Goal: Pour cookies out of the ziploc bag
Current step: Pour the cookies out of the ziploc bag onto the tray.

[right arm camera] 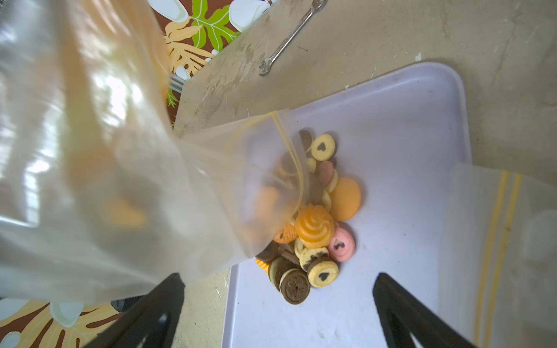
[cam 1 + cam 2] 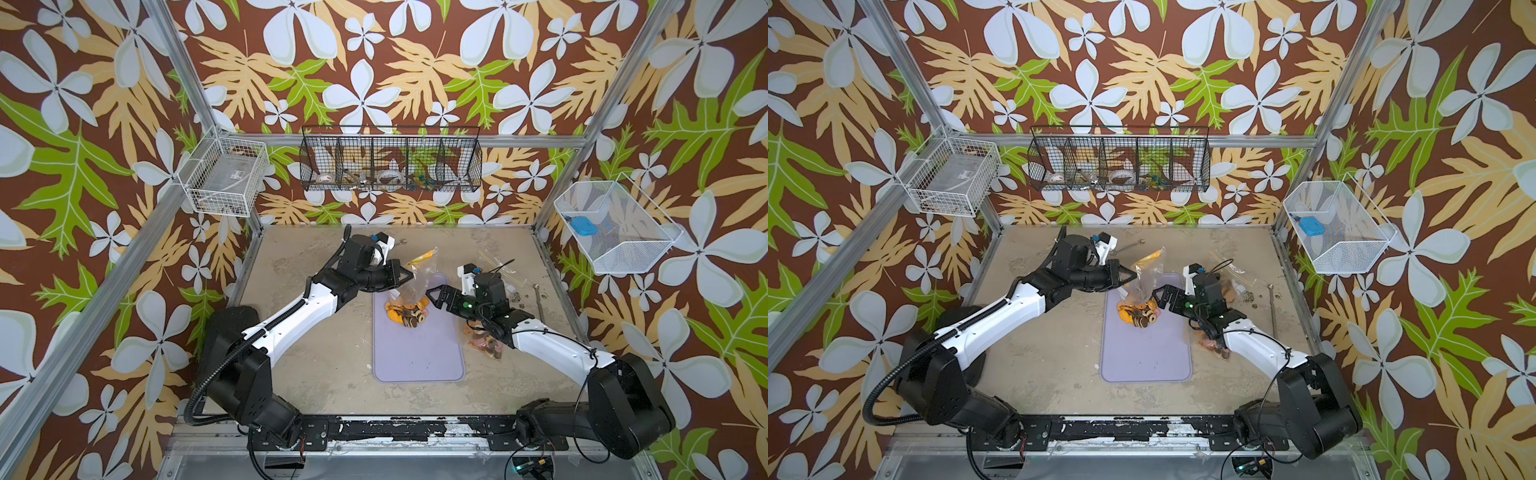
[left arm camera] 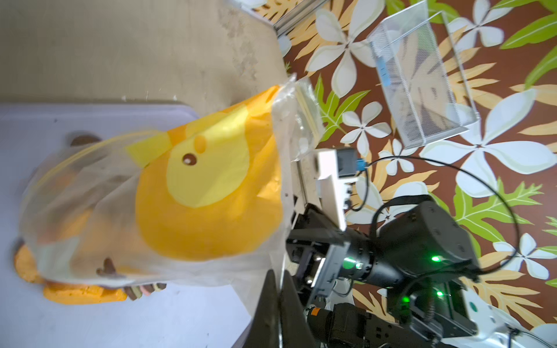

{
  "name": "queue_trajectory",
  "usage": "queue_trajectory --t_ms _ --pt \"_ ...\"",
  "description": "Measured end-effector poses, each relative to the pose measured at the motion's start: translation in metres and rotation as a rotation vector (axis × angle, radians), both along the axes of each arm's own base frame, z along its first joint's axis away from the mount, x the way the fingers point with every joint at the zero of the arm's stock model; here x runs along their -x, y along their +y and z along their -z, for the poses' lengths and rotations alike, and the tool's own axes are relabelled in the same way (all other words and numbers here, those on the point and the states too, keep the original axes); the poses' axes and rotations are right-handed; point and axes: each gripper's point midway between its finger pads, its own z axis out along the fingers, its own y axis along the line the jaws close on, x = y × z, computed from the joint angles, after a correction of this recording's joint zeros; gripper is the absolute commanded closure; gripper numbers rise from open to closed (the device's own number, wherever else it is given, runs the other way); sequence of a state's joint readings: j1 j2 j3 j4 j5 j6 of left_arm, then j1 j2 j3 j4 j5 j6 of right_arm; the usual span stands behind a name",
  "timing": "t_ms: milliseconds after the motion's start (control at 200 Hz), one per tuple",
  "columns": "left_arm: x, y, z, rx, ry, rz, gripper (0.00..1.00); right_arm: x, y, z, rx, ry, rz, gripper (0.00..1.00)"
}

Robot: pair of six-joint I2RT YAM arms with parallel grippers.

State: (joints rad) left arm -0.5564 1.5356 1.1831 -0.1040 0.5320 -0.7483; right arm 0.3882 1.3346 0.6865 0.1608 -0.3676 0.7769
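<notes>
Right hand (image 1: 279,277) is closest to its wrist cam. 2 black fingers (image 1: 156,310) are spread wide with nothing between them, so it's released. 1 finger sits right under the bag film, and contact can't be told. In both top views this hand hovers over the right part of the lavender tray (image 2: 419,357), just beside the bag.

Left hand (image 2: 410,273) is clenched on the ziploc bag (image 2: 409,286), pinching a side edge of its raised end. The bag hangs above the tray with the mouth down. Its film is clear with an orange and yellow print, best seen in the left wrist view (image 3: 196,186). The yellow zip line at the mouth (image 1: 289,168) is right at the pile.

Cookies (image 2: 409,314) are mostly out, in 1 heap on the far half of the tray directly under the mouth. They are small rounds in orange, tan with dark heart centres, pink and dark brown (image 1: 319,235). A few more show through the film just inside the mouth.

The tray lies mid-surface (image 2: 316,353) between the 2 arms, and its near half is bare.

Second bag (image 2: 484,343) holds more cookies. It lies on the surface right of the tray, partly under the right arm. In the right wrist view a clear bag end with yellow stripes (image 1: 497,241) overlaps the tray's edge.

Wrench (image 1: 292,36) lies on the surface beyond the tray's far end, well apart from both hands.
</notes>
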Motion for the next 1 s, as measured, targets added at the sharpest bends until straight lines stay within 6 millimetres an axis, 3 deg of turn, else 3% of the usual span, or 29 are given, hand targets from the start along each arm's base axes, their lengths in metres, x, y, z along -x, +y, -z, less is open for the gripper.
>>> queue_trajectory --t_ms 110,225,320,510,651,761,1001 --pt "0.005 0.002 0.035 -0.027 0.068 0.0 1.0 0.002 -0.003 0.001 0.004 0.007 0.003 0.0" --pt "0.004 0.0 0.041 -0.025 0.081 0.006 1.0 0.001 -0.007 -0.001 0.006 0.002 0.013 0.0" --pt "0.0 -0.004 0.02 0.002 0.047 0.01 1.0 0.001 -0.011 -0.004 0.006 -0.003 0.02 0.0" --pt "0.003 -0.004 -0.052 0.093 -0.075 0.017 1.0 0.0 -0.013 -0.007 0.009 -0.014 0.022 0.0" --pt "0.013 0.001 -0.066 0.119 -0.087 0.021 1.0 0.0 -0.014 -0.01 0.006 -0.021 0.022 0.0" --pt "0.02 0.004 -0.046 0.109 -0.047 0.019 1.0 0.001 -0.014 -0.01 0.007 -0.02 0.022 0.0" --pt "0.025 0.007 0.033 0.036 0.085 0.013 1.0 0.005 -0.015 -0.01 0.013 -0.012 0.02 0.0"
